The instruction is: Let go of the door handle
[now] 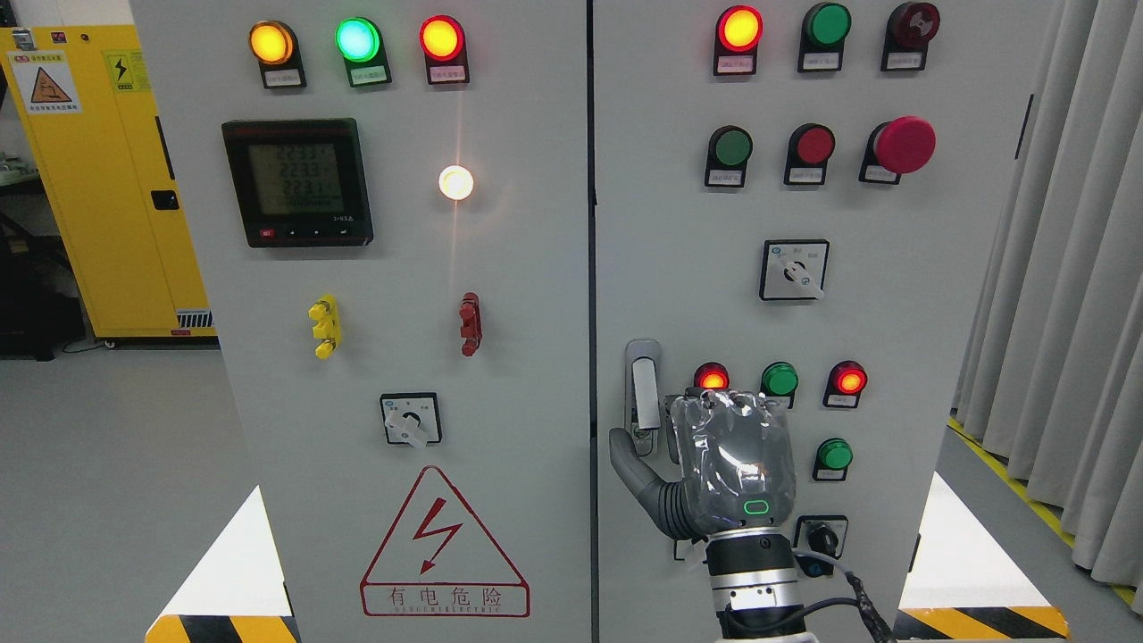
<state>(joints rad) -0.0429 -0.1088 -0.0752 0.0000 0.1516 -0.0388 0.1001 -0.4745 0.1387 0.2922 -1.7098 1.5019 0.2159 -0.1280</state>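
The grey door handle (pixel 643 388) stands upright on the left edge of the right cabinet door (pixel 696 268). My right hand (pixel 705 446), wrapped in clear plastic, comes up from the bottom edge and sits just right of the handle. Its thumb (pixel 628 460) is spread out to the left, below the handle's lower end. The fingers (pixel 723 406) point up at the panel beside the handle and do not wrap around it. The handle shows in full, with nothing closed on it. The left arm is out of view.
Lit red and green lamps (pixel 780 379) and a rotary switch (pixel 820 538) sit close around the hand. The left door (pixel 402 357) carries a meter (pixel 297 183) and a hazard triangle (pixel 444 545). A yellow cabinet (pixel 107 179) stands at left and grey curtains (pixel 1063 313) hang at right.
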